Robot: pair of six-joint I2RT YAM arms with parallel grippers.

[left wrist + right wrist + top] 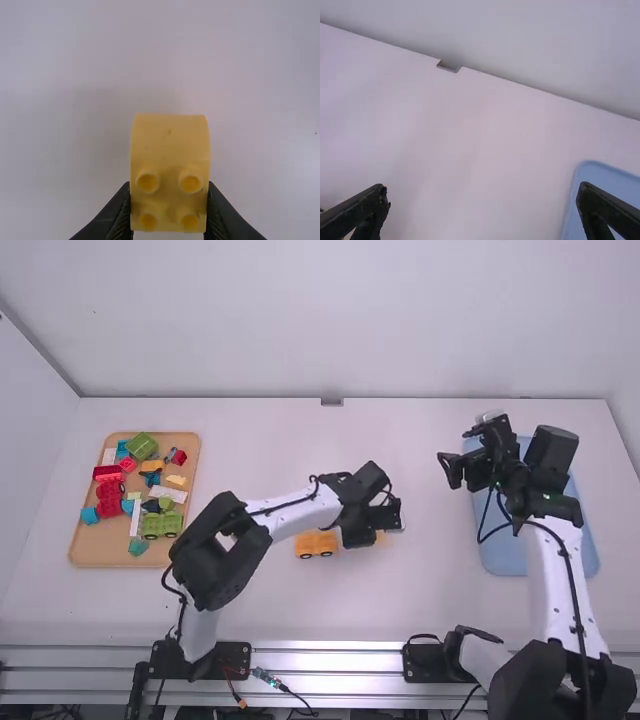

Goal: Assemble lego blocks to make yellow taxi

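Observation:
In the high view my left gripper [392, 515] is over the middle of the table, just right of an orange-yellow wheeled block [316, 544] lying on it. From the left wrist view, my left gripper [169, 212] is shut on a yellow block [170, 145] with round studs and a curved end. My right gripper [462, 452] hangs at the left edge of the blue tray, far from the blocks. Seen from its own wrist, the right gripper [484, 197] is spread wide, holding nothing.
At the left a wooden tray [90, 552] holds several red, green, blue and yellow blocks. A blue tray [505, 558] lies at the right under the right arm. A wall rises behind the table's far edge.

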